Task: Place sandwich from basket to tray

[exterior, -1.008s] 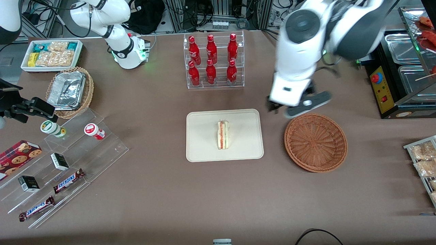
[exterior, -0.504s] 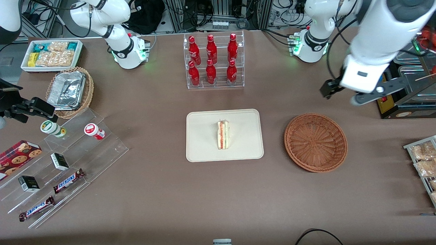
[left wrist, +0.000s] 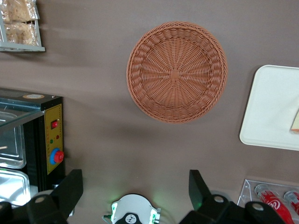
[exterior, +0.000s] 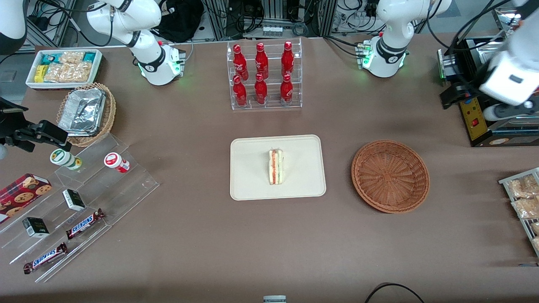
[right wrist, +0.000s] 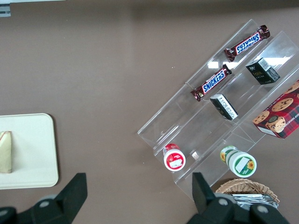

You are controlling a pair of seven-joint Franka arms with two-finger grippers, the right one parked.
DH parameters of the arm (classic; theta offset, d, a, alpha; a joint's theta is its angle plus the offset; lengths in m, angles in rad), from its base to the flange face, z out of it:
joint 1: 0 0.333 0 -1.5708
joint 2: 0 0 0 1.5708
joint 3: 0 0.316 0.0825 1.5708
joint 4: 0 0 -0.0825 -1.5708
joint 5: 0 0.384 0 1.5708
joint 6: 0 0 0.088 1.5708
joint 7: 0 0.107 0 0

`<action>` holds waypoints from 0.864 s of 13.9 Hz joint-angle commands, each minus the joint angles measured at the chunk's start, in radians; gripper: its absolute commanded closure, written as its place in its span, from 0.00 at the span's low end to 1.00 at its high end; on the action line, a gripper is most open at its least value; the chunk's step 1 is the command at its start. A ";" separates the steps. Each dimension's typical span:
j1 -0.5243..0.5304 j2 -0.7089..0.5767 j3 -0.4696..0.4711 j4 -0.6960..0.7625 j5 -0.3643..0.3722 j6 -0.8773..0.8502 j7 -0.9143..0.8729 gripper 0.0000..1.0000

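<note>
The sandwich (exterior: 276, 167) lies on the cream tray (exterior: 252, 185) at the middle of the table, its orange and green filling stripe facing up. Beside the tray, toward the working arm's end, sits the reddish-brown wicker basket (exterior: 390, 176) with nothing in it. My left gripper (exterior: 484, 105) hangs high above the table edge by the black appliance, farther from the front camera than the basket. In the left wrist view the gripper (left wrist: 135, 182) is open with nothing between its fingers, and the basket (left wrist: 176, 78), a tray corner (left wrist: 271, 107) and a sliver of sandwich (left wrist: 295, 122) show.
A clear rack of red bottles (exterior: 264, 75) stands farther from the camera than the tray. A black appliance with a yellow panel (exterior: 473, 118) and a rack of snack packets (exterior: 522, 198) are at the working arm's end. Acrylic snack shelves (exterior: 76, 198) and a foil-filled basket (exterior: 86, 113) lie toward the parked arm's end.
My left arm has swung away from above the basket's rim toward the working arm's end of the table, over the black appliance. The sandwich, tray and basket have not moved.
</note>
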 commanded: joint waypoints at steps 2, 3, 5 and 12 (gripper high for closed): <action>-0.049 0.003 0.051 0.041 -0.012 0.016 0.031 0.00; -0.046 0.019 0.050 0.049 -0.011 0.023 0.031 0.00; -0.043 0.019 0.048 0.044 -0.011 0.042 0.031 0.00; -0.038 0.022 0.047 0.047 -0.012 0.111 0.034 0.00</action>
